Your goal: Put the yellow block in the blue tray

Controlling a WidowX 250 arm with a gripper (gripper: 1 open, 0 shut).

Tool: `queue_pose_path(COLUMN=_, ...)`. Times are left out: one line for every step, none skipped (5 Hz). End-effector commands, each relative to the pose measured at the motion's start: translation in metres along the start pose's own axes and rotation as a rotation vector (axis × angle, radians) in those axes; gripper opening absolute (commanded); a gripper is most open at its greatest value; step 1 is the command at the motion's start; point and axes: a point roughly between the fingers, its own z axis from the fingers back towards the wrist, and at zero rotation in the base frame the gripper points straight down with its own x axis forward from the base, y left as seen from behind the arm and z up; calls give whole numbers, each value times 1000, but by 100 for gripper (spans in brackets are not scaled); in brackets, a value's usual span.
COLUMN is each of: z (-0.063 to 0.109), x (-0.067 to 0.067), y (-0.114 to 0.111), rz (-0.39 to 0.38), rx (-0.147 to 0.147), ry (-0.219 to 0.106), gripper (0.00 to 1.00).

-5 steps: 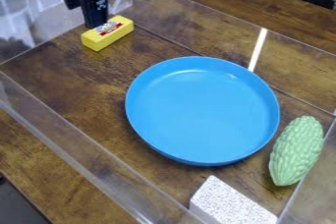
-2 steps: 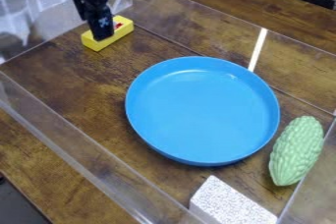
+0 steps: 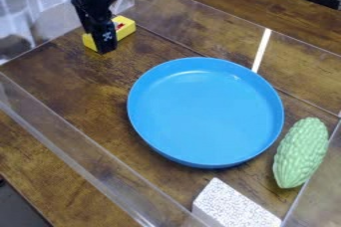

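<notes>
yellow block (image 3: 112, 34) half behind gripper (image 3: 95, 38)

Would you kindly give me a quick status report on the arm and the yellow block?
Gripper open, fingers down over the yellow block. Block not lifted. Blue tray empty, path clear.

Lab bench: wooden table (image 3: 80, 92) behind clear barriers (image 3: 54, 141)

Open gripper (image 3: 98, 38) at the yellow block (image 3: 111, 34)
The blue tray (image 3: 205, 110) sits centre; block at 10 o'clock, green bumpy object (image 3: 300, 152) at 4 o'clock, white speckled sponge (image 3: 237, 208) at 6 o'clock.
</notes>
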Motion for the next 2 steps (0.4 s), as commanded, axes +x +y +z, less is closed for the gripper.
queue_pose_path(z=24, x=10, y=23, rz=11, rx=59, ry=-39, gripper=100)
queue_pose_path(z=20, x=13, y=35, rz=51, rx=75, ry=-20, gripper=0)
